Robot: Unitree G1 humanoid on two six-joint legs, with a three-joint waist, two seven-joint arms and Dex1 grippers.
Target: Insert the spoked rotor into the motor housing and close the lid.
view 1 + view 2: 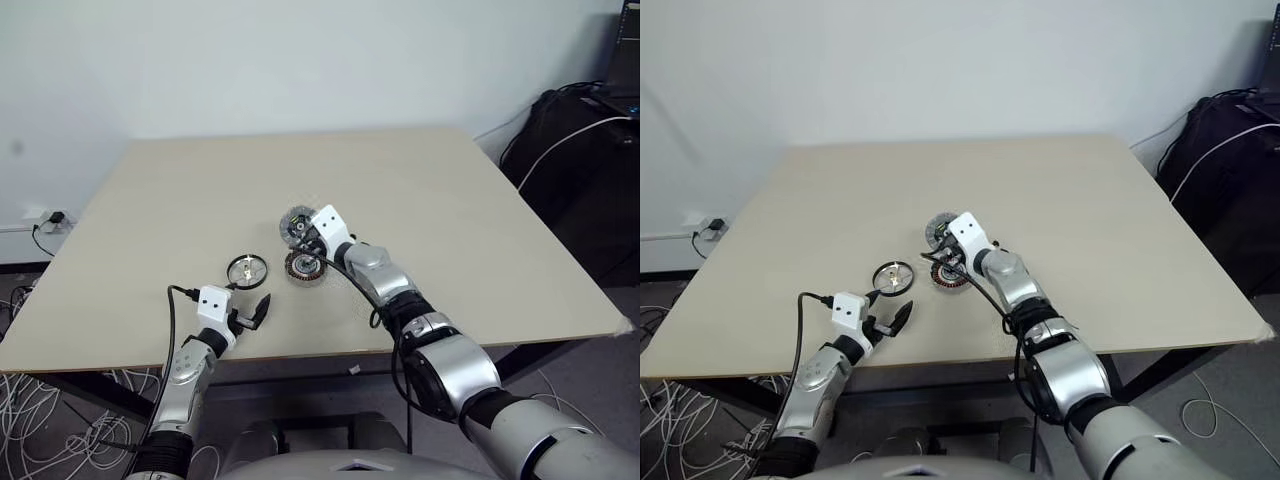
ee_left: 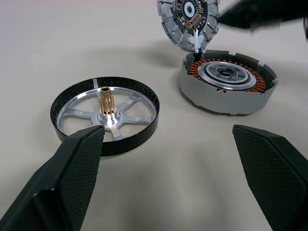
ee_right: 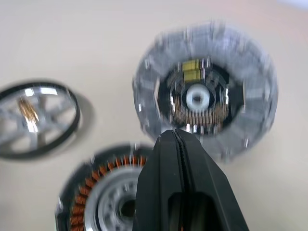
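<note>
The spoked rotor (image 2: pixel 105 114), a black-rimmed ring with silver spokes and a brass hub, lies flat on the table. To its right sits the motor housing (image 2: pixel 226 82), its copper windings facing up. My left gripper (image 2: pixel 166 132) stands open just in front of both, with nothing between its fingers. The ribbed silver lid (image 3: pixel 207 91) hangs tilted on edge just above and beyond the housing (image 1: pixel 303 267). My right gripper (image 3: pixel 177 132) is shut on the lid's rim (image 1: pixel 295 226).
The beige table (image 1: pixel 450 200) has bare room all around the parts, and its front edge runs just behind my left gripper (image 1: pixel 250 315). A black bag (image 1: pixel 570 130) with a white cable stands off the table's right side. Loose cables (image 1: pixel 40 400) lie on the floor at left.
</note>
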